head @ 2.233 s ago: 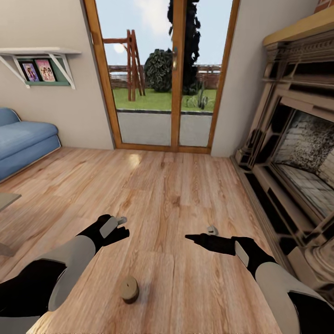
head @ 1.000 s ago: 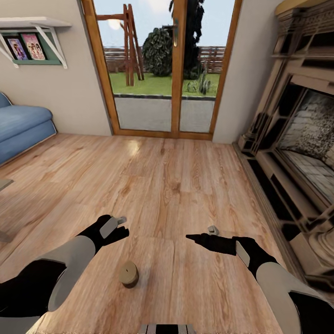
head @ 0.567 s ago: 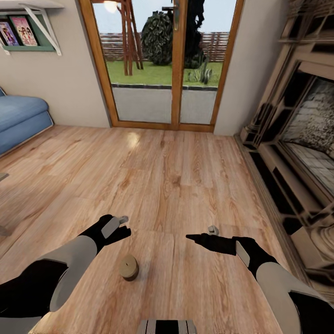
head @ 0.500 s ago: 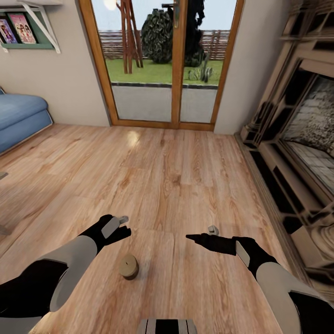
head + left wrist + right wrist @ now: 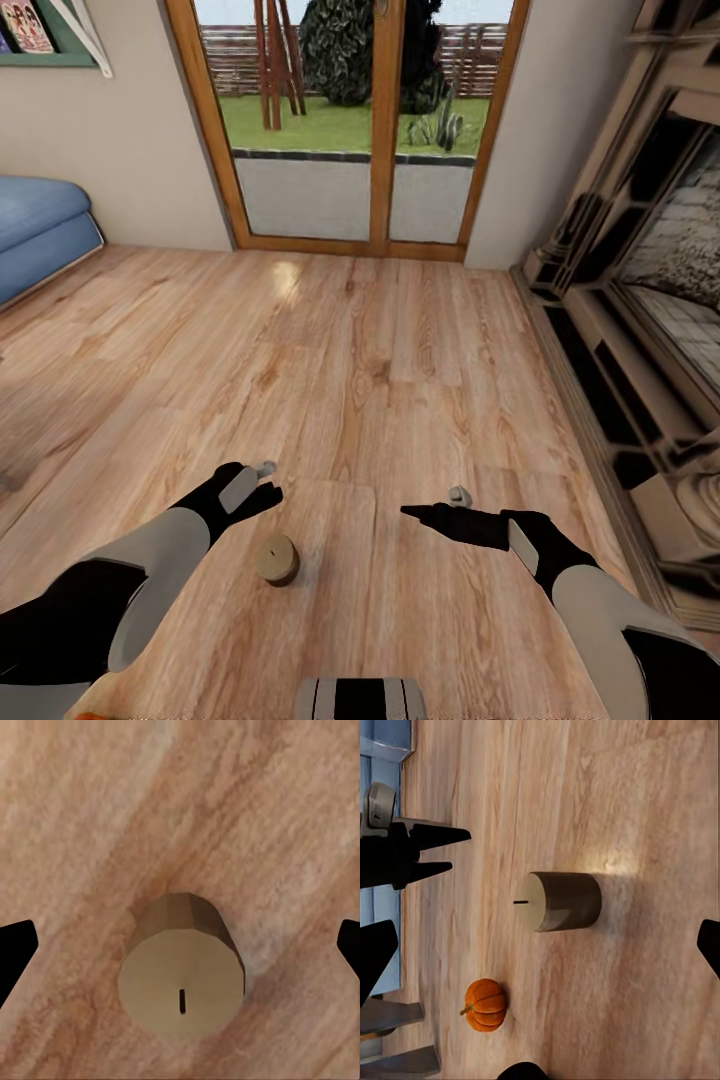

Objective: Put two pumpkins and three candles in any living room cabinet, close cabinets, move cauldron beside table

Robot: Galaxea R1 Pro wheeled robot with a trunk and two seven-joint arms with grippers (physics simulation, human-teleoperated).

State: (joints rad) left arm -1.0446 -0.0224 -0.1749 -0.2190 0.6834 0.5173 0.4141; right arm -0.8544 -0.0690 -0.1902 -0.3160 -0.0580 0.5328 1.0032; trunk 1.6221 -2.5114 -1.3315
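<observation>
Stubby tan wax candle (image 5: 277,559) upright on light wood plank floor (image 5: 380,380), directly beneath left pincer (image 5: 262,481), released, empty. Small orange ribbed pumpkin (image 5: 484,1004) near candle. Right pincer (image 5: 425,512) well off to candle's right, released. Risk: off-centre descent tips candle, rolls away.

The floor (image 5: 380,380) is light wood plank with strong grain and a soft sheen. On it, the candle (image 5: 277,559) looks matt, waxy tan, smooth with faceted sides. Beside the candle, the pumpkin (image 5: 484,1004) is ribbed, slightly glossy orange. The black fingers (image 5: 431,836) look like matt plastic. The sofa (image 5: 40,235) appears blue cloth.
</observation>
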